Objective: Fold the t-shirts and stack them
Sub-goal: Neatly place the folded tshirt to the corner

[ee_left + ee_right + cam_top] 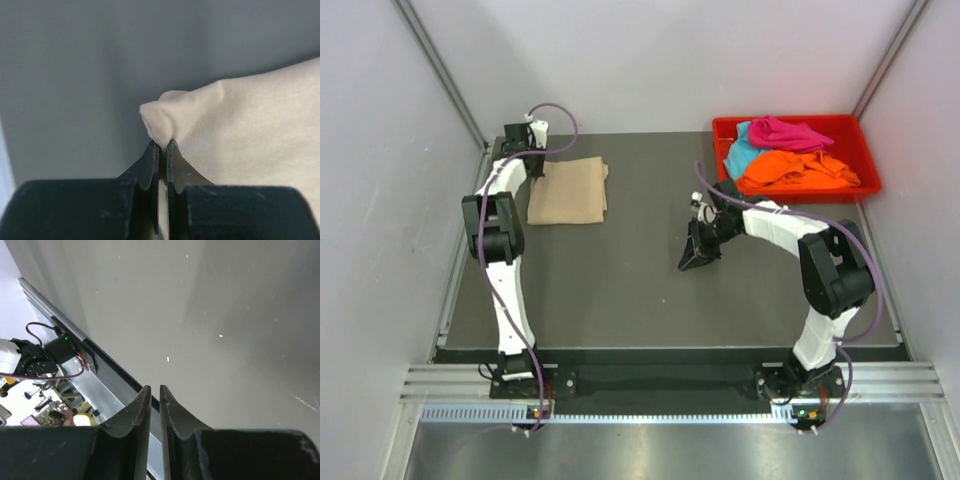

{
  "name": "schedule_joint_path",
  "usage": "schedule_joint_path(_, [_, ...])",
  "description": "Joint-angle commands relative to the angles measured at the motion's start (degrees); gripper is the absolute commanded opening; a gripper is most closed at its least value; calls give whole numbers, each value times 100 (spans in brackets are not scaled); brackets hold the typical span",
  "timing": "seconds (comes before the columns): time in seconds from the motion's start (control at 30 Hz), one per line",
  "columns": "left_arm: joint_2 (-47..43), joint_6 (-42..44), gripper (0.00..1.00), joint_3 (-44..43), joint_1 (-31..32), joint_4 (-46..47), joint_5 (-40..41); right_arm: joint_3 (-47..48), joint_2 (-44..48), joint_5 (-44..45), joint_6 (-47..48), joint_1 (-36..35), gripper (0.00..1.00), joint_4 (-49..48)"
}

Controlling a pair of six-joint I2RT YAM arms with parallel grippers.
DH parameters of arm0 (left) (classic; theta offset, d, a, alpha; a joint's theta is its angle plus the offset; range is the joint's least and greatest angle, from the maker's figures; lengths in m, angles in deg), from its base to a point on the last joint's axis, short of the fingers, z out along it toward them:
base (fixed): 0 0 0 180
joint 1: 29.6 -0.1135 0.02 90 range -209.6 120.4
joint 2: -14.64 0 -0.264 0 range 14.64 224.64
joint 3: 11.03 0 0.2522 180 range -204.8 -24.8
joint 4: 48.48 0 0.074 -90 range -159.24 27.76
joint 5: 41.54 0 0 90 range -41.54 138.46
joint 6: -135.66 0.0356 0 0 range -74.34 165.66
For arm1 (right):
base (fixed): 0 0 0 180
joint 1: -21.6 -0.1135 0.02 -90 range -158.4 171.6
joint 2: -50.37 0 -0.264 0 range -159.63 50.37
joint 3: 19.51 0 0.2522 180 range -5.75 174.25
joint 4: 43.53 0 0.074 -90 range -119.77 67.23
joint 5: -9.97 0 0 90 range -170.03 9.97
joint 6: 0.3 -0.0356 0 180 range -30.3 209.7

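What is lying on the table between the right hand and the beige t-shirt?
Nothing. In the top view, the stretch of table between the right hand and the beige t-shirt is bare.

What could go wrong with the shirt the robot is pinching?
The left hand pinches only a little corner of the beige shirt, so it might slip out. Pulling by one corner could also mess up the neat fold, because the right hand is far away over the table and not helping.
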Motion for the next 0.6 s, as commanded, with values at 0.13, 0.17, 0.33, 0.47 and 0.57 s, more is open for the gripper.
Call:
schedule_joint_path(0.13, [635, 1415, 0, -1332, -219, 24, 1026, 736, -358, -35, -26, -144, 13, 616])
schedule_joint_path(0.17, [670, 1502, 0, -1403, -298, 42, 1070, 876, -402, -35, -35, -153, 13, 668])
schedule_joint_path(0.33, [820, 1959, 0, -1491, -474, 384, 1123, 1378, -744, 9, 26, -188, 13, 994])
schedule_joint_path(0.47, [1057, 2284, 0, -1702, -580, 612, 1124, 1869, -1052, -26, 44, -241, 12, 1214])
schedule_joint_path(0.57, [1285, 2513, 0, -1921, -642, 841, 1045, 2203, -1298, -44, 132, -250, 12, 1433])
